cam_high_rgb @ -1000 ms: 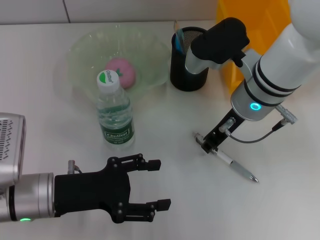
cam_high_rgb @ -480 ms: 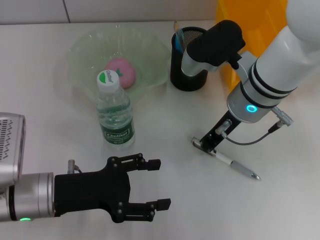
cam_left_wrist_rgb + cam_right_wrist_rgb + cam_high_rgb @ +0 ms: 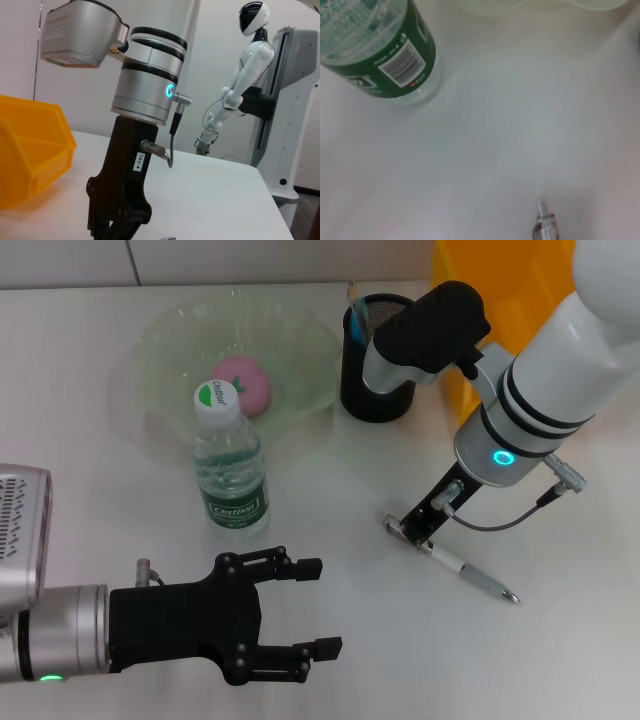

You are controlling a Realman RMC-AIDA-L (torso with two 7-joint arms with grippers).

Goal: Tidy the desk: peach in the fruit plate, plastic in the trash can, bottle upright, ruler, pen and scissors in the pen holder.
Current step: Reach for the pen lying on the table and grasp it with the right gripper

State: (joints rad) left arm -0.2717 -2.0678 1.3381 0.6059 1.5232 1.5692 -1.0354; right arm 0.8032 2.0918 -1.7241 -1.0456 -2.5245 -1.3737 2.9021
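Your right gripper (image 3: 412,532) has slid slightly left along the pen (image 3: 455,565); finger state unclear. Left gripper (image 3: 305,607) hovers near the bottle (image 3: 230,465), fingers spread.

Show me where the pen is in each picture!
Head view: the pen lies on the table, lower right, one end at the right end effector.
Left wrist view: only a sliver at the bottom edge, maybe the pen; cannot tell.
Right wrist view: just its metal tip, bottom edge.
Shared landmark: the water bottle, also in the right wrist view.
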